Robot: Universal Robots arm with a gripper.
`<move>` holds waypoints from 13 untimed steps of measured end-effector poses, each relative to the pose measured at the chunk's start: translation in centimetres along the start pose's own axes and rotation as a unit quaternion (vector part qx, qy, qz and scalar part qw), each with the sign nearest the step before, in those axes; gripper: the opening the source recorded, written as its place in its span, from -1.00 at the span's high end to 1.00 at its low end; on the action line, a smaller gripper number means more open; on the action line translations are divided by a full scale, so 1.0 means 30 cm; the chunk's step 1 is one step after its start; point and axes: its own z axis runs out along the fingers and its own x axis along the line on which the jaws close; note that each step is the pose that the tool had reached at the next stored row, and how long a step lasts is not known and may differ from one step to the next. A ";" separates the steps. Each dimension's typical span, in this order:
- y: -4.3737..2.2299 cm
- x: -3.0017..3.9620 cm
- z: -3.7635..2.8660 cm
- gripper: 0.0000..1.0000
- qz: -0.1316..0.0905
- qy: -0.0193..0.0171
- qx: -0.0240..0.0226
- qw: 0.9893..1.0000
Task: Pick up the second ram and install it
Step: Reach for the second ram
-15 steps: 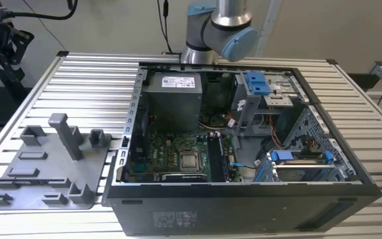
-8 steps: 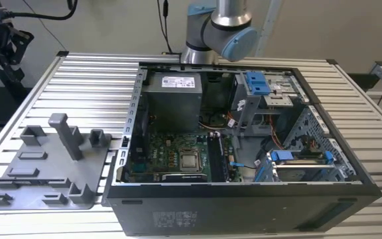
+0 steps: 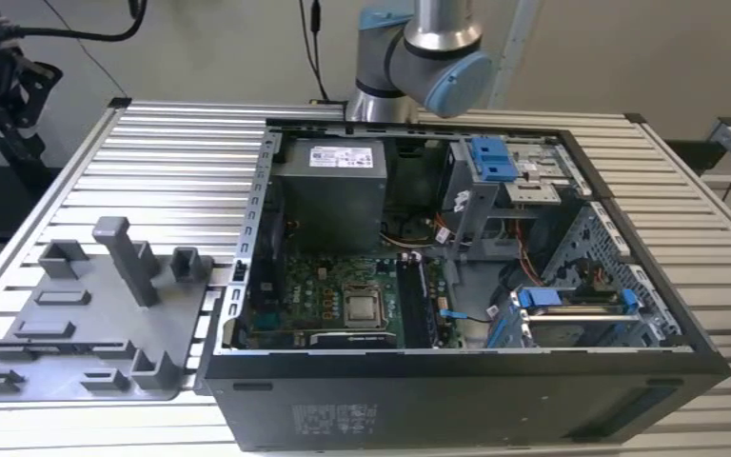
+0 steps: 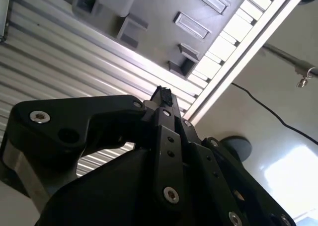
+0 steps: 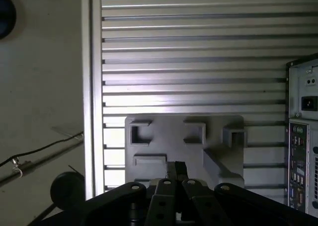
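A thin dark stick, seemingly the second ram (image 3: pixel 64 345), lies along the long slot near the front of the grey holder tray (image 3: pixel 35 319) on the exterior view's left. In both wrist views my gripper (image 5: pixel 176 167) hangs high over that tray (image 5: pixel 169 136). Its black fingertips (image 4: pixel 163 94) are pressed together with nothing visible between them. The gripper's body hides the near part of the tray in the first wrist view. The open computer case (image 3: pixel 467 381) lies beside the tray, its motherboard (image 3: pixel 340 300) and memory slots (image 3: pixel 417 307) exposed.
The arm's upper joints (image 3: pixel 423 57) rise behind the case. A tall post (image 3: pixel 125 257) and several blocks stand up from the tray. The ribbed metal table (image 3: pixel 175 162) ends in an edge rail (image 5: pixel 92 87). A power supply (image 3: pixel 330 190) and blue drive brackets (image 3: pixel 493 160) fill the case.
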 end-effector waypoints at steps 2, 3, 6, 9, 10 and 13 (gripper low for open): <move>-0.011 0.000 0.000 0.79 0.000 0.000 0.000 1.000; -0.016 0.000 0.000 0.79 0.000 0.000 0.000 1.000; -0.032 -0.001 0.000 0.79 0.000 0.000 0.000 1.000; -0.049 -0.002 -0.001 0.79 0.000 0.000 0.000 1.000; -0.056 -0.002 -0.001 0.79 0.000 0.001 0.000 1.000; -0.076 -0.003 -0.001 0.79 0.000 0.001 0.000 1.000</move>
